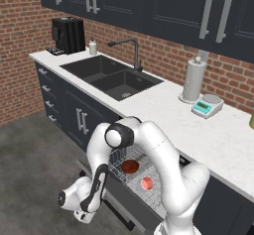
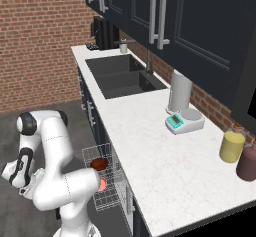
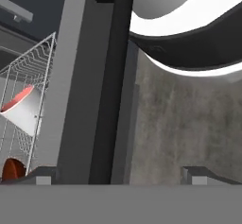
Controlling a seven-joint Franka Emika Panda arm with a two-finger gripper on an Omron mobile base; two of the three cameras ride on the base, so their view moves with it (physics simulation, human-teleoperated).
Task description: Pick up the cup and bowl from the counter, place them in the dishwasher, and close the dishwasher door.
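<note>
The dishwasher's wire rack (image 1: 149, 195) is pulled out below the counter (image 1: 163, 105). In it lie the dark reddish-brown bowl (image 1: 130, 166) and the cup (image 1: 147, 183), salmon-red inside. The right base view shows the bowl (image 2: 99, 164) and cup (image 2: 103, 183) beside my arm. The dishwasher door (image 1: 130, 206) hangs open under the rack. My gripper (image 1: 79, 214) is low near the floor, at the door's outer edge. In the hand view the gripper (image 3: 120, 178) is open, and the door (image 3: 75, 100) with its dark edge runs up between the fingertips. Cup (image 3: 21, 109) and bowl (image 3: 13, 168) sit left, behind the rack wires.
A black double sink (image 1: 114, 75) with faucet (image 1: 131, 50), a coffee machine (image 1: 68, 34), a paper towel roll (image 1: 193, 80) and a small scale (image 1: 207, 105) stand on the counter. A yellow bottle (image 2: 232, 146) and a maroon bottle (image 2: 247, 162) stand far right. Grey floor (image 1: 30, 159) lies left.
</note>
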